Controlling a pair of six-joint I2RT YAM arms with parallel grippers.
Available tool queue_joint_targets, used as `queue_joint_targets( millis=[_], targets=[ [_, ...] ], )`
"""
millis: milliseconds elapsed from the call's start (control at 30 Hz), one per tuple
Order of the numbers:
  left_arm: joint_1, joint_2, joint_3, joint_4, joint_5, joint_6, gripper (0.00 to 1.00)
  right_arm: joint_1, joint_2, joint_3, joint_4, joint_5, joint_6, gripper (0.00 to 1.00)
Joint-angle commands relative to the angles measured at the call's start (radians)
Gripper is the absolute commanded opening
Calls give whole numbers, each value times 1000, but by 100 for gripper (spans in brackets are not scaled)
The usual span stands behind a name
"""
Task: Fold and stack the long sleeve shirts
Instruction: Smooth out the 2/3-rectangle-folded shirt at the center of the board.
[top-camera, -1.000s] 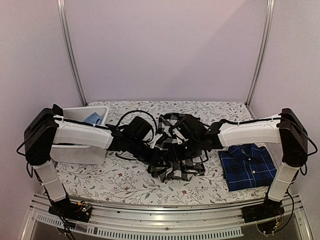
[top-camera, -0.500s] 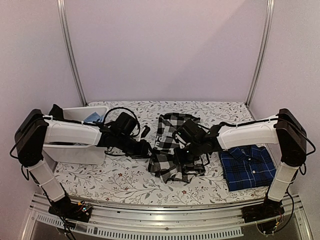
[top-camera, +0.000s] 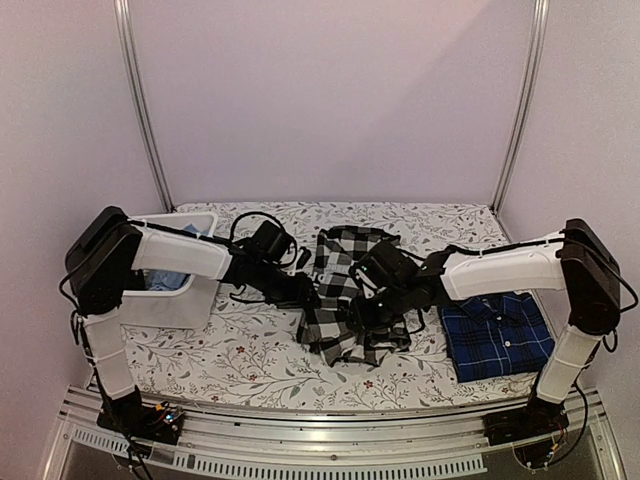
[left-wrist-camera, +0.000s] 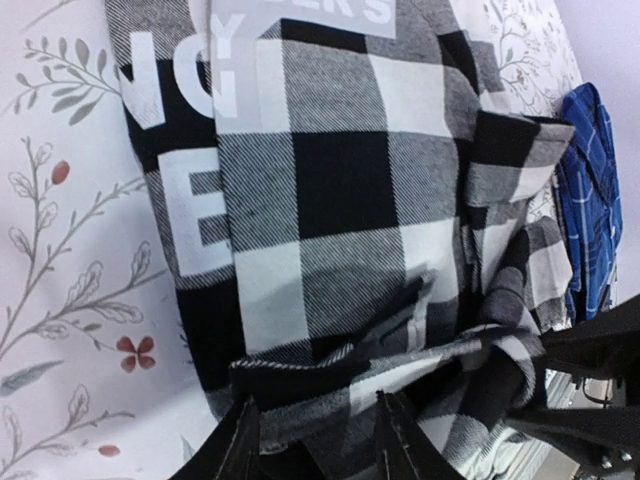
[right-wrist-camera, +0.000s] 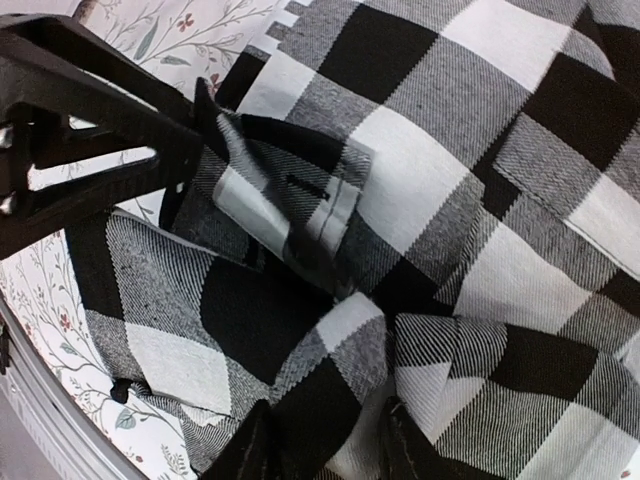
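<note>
The black-and-white check shirt (top-camera: 345, 262) lies rumpled and partly folded at the table's middle. My left gripper (top-camera: 305, 292) is at its left edge. In the left wrist view my left gripper (left-wrist-camera: 318, 435) is part open at a raised fold of the check shirt (left-wrist-camera: 330, 190). My right gripper (top-camera: 362, 312) is over the shirt's lower right part. Its jaws (right-wrist-camera: 325, 440) stand apart with a ridge of the check cloth (right-wrist-camera: 420, 150) between them. The navy plaid shirt (top-camera: 495, 335) lies folded at the right, apart from both grippers, and its edge (left-wrist-camera: 590, 200) shows in the left wrist view.
A white bin (top-camera: 165, 305) with a blue item inside stands at the left, under the left arm. The floral tablecloth (top-camera: 250, 360) covers the table. Metal posts rise at the back corners, and a rail runs along the near edge.
The left arm swung out to the left, then came back to the shirt's left edge. The right gripper slid lower on the shirt. The check shirt is about as wide as before.
</note>
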Motion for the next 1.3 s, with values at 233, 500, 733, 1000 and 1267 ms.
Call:
queue_joint_targets(
  millis=[233, 500, 733, 1000, 1267],
  targets=[
    [35, 116, 140, -65, -58, 50, 39, -26, -243, -161, -54, 101, 63, 62],
    [68, -3, 131, -112, -76, 89, 45, -63, -405, -339, -38, 45, 88, 62],
    [66, -218, -20, -152, -25, 83, 49, -94, -466, -443, 13, -31, 120, 54],
    [-20, -359, -236, -88, 105, 15, 48, -137, -467, -493, 121, -108, 106, 57],
    [-94, -279, -260, 20, 180, -23, 50, -137, -417, -510, 184, -137, 95, 57]
  ],
)
